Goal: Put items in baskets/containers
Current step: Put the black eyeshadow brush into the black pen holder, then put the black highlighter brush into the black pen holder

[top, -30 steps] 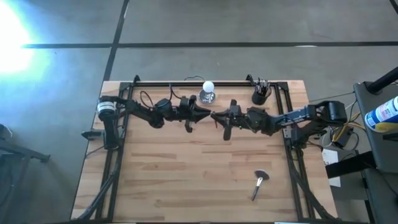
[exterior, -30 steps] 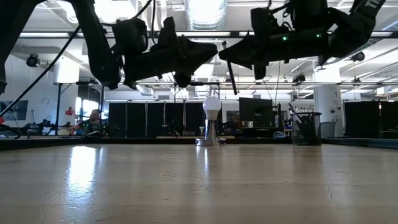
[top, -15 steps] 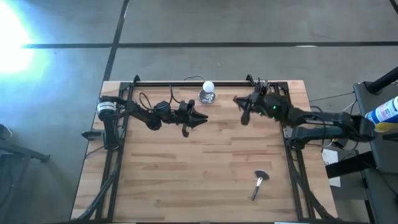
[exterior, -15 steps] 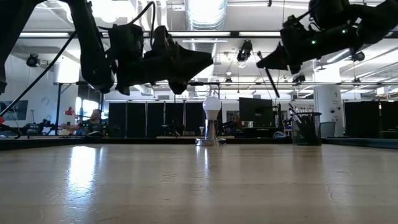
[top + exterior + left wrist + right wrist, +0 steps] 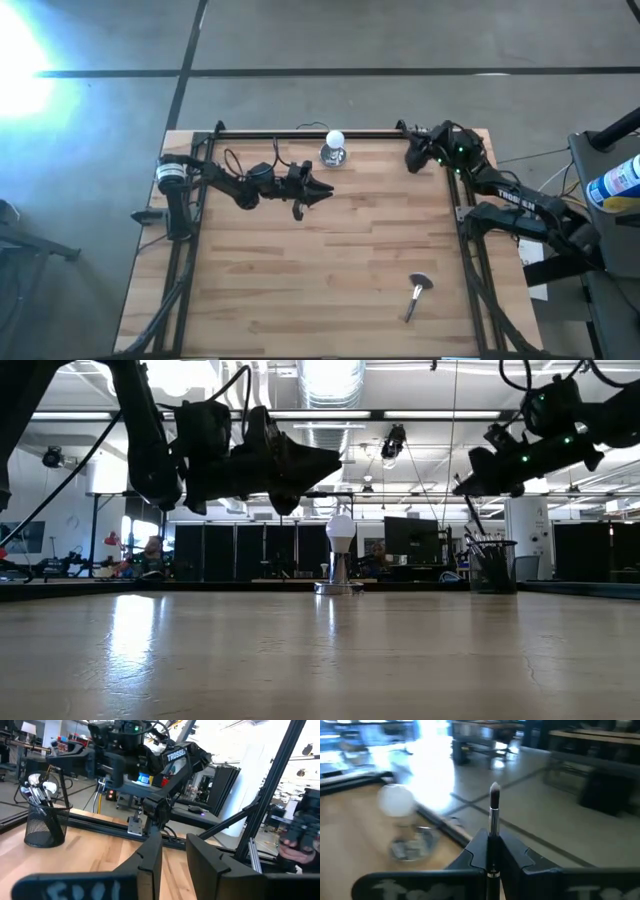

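The black mesh cup stands near the table's far right corner, with several brushes upright in it. My right gripper hovers right over the cup and is shut on one slim black-handled brush. In the low view that brush's thin shaft slants down from the gripper toward the cup. A fan-headed brush lies flat on the table's near right part. My left gripper hangs in the air near the table's middle, open and holding nothing. My right gripper pinches the brush between its two fingers on the dark handle, just below the silver ferrule. The bristle head sticks out past the fingertips. The brush is lifted clear, its lower end above the cup.
A shiny silver object topped with a white ball stands at the far edge, between the two grippers. Black frame rails run along the table's far and side edges. Bare wood lies over the middle and near left.
My right gripper, shut on the brush, has swung from the table's middle, next to my left gripper, toward the far right corner and now hangs over the cup. My left gripper has drawn back a little toward the table's left and then kept still.
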`<action>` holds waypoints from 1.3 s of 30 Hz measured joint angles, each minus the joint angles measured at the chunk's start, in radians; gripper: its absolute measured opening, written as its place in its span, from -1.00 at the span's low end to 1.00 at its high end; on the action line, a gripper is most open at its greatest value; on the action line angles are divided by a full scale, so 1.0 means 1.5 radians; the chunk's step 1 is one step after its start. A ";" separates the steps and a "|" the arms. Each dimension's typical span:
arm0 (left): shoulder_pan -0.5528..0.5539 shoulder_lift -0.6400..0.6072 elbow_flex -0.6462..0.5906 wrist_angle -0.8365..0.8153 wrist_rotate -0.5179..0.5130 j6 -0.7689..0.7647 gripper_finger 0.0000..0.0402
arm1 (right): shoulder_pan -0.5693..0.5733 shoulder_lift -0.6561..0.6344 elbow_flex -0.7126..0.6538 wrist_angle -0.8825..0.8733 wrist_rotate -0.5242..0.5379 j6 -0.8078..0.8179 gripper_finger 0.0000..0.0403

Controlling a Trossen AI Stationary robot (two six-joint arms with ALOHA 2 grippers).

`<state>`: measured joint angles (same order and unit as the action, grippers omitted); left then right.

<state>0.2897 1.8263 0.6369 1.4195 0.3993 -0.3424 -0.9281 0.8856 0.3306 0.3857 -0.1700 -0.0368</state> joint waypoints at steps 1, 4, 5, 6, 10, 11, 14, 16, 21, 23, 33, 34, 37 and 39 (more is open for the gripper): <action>0.000 0.000 0.000 -0.003 0.000 0.002 -0.60 | -0.012 0.000 -0.006 0.005 0.014 0.004 -0.92; 0.000 0.000 -0.001 -0.004 0.000 0.013 -0.60 | -0.039 0.003 -0.018 0.023 0.062 0.005 -0.92; 0.000 0.000 -0.001 -0.004 0.000 0.017 -0.60 | -0.044 0.007 -0.021 0.034 0.077 0.005 -0.92; 0.000 0.000 -0.001 -0.004 0.000 0.021 -0.60 | -0.048 0.011 -0.025 0.050 0.093 0.005 -0.92; 0.000 0.000 -0.001 -0.004 -0.005 0.026 -0.60 | -0.056 0.043 -0.036 0.107 0.153 0.006 -0.92; 0.000 0.000 -0.001 -0.004 -0.005 0.026 -0.60 | -0.057 0.053 -0.038 0.113 0.164 0.009 -0.92; 0.000 0.000 -0.001 -0.004 -0.005 0.022 -0.60 | -0.057 0.086 -0.045 0.116 0.183 0.022 -0.92; 0.000 0.000 -0.001 -0.005 -0.005 0.021 -0.60 | -0.057 0.107 -0.050 0.132 0.188 0.025 -0.92; 0.001 0.000 -0.001 -0.014 -0.004 0.017 -0.60 | -0.056 0.138 -0.051 0.146 0.202 0.036 -0.88; 0.001 0.000 -0.001 -0.016 -0.005 0.015 -0.60 | -0.056 0.144 -0.050 0.143 0.203 0.045 -0.79; 0.001 0.000 -0.001 -0.063 -0.005 0.019 -0.60 | -0.056 0.136 -0.043 0.108 0.202 0.075 -0.44; 0.001 0.000 -0.001 -0.064 -0.005 0.020 -0.60 | -0.056 0.131 -0.034 0.086 0.201 0.080 -0.42; 0.001 0.000 -0.001 -0.063 -0.005 0.021 -0.60 | -0.055 0.112 0.003 -0.012 0.201 0.082 -0.37; 0.000 0.000 -0.002 -0.064 -0.011 0.025 -0.60 | -0.048 0.095 0.036 -0.097 0.201 0.086 -0.36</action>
<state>0.2901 1.8263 0.6346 1.3234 0.3822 -0.3042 -1.0006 1.0282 0.3848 0.2395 0.1322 0.0923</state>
